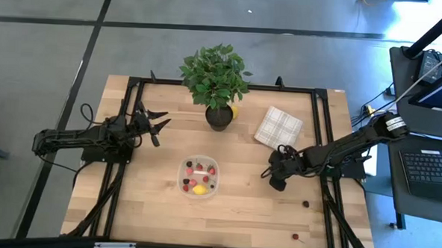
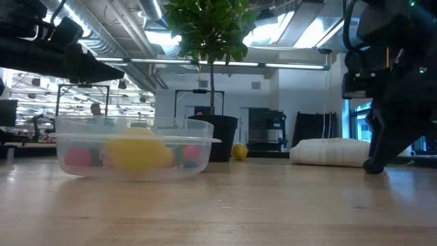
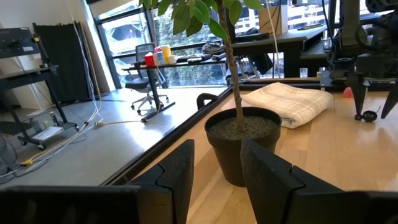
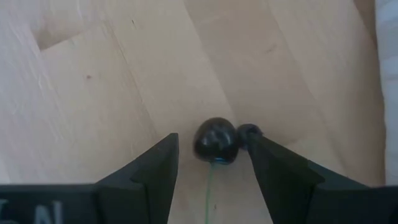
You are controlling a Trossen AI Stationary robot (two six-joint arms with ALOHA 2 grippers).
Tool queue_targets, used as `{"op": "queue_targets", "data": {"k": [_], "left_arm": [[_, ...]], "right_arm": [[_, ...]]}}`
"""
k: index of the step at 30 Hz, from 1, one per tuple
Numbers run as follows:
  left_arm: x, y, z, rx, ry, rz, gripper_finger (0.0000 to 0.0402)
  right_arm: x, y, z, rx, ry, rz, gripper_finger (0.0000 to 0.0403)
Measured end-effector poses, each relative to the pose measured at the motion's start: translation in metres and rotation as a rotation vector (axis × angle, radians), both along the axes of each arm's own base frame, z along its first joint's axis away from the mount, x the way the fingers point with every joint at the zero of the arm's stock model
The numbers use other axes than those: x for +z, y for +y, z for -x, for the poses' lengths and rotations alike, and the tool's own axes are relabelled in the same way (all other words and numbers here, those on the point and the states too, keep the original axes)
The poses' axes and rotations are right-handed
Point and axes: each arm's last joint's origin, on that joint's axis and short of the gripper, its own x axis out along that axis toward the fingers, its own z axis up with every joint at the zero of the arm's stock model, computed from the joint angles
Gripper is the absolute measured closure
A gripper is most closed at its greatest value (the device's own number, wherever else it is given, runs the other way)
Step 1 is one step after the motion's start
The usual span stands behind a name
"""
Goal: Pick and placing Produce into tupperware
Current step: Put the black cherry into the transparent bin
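Both arms reach inward: right claw (image 4: 211, 163) (pointing down) straddles a dark berry (image 4: 216, 141), fingers apart, not gripping.

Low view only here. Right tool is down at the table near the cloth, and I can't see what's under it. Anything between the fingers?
Observer: Yes. The right wrist view shows a dark berry on the table between the right tool's open fingers, not yet pinched.
Operator: Other loose produce on that side?
Observer: Two, in the high view: one berry close beside the right tool, and a second berry nearer the table's edge.
Operator: Left arm?
Observer: The left tool waits open and empty beside the plant pot, apart from the tupperware.
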Motion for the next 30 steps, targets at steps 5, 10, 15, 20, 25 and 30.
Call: {"op": "queue_targets", "data": {"k": [5, 10, 15, 20, 25, 30], "left_arm": [[0.000, 0.000, 0.000, 0.000, 0.000, 0.000, 0.0276], [0.000, 0.000, 0.000, 0.000, 0.000, 0.000, 0.0276], [0.000, 0.000, 0.000, 0.000, 0.001, 0.000, 0.0276], [0.000, 0.000, 0.000, 0.000, 0.001, -0.002, 0.0276], [0.000, 0.000, 0.000, 0.000, 0.001, -0.001, 0.0276], [0.000, 0.000, 0.000, 0.000, 0.001, -0.001, 0.0276]], "right_arm": [[0.001, 0.000, -0.001, 0.000, 0.001, 0.025, 0.0201], [-0.002, -0.002, 0.001, -0.005, 0.017, 0.037, 0.0206], [-0.007, -0.001, -0.002, -0.003, 0.036, 0.045, 0.0248], [-0.010, 0.000, -0.003, -0.002, 0.046, 0.054, 0.0304], [-0.010, 0.000, -0.004, 0.016, 0.029, 0.058, 0.0336], [-0.010, 0.000, -0.005, 0.015, 0.025, 0.057, 0.0353]]}}
